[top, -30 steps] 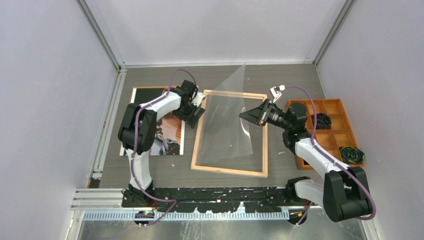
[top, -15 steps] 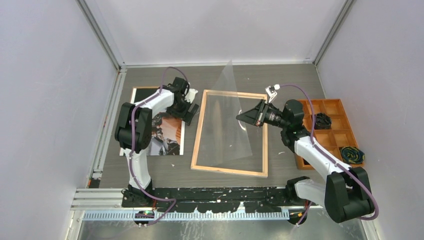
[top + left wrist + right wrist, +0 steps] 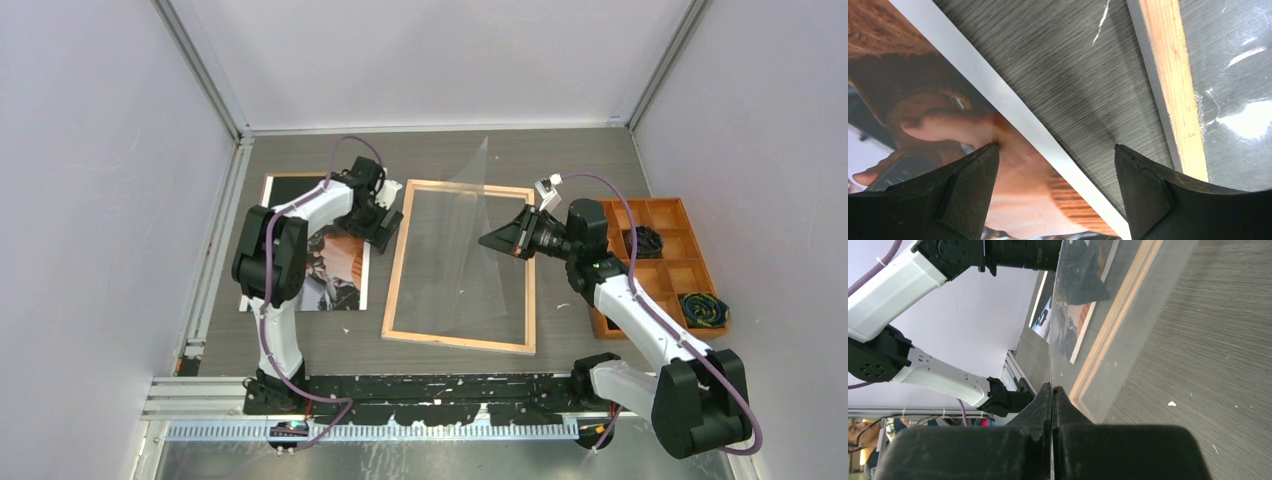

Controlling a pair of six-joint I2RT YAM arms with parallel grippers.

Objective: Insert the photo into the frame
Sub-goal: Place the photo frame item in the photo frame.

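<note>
We judge the photo (image 3: pixel 345 275) thin, floppy, slick; pinch its right edge; left hand (image 3: pixel 1056 148) spread empty over it, right hand (image 3: pixel 1052 386) clenched on clear pane (image 3: pixel 462 235)

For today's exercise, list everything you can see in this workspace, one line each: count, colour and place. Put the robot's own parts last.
photo: one, dark and orange-brown with a white border, flat on the table's left side.
frame: one, light wood side up, flat mid-table.
clear sheet: one, transparent, tilted up over the frame.
tray: one, orange, compartmented, right side.
bundles: two, dark, in separate tray compartments.
table: one, dark grey woodgrain.
left pincer: one, black, open, over the photo's right edge.
right pincer: one, black, shut on the clear sheet.
</note>
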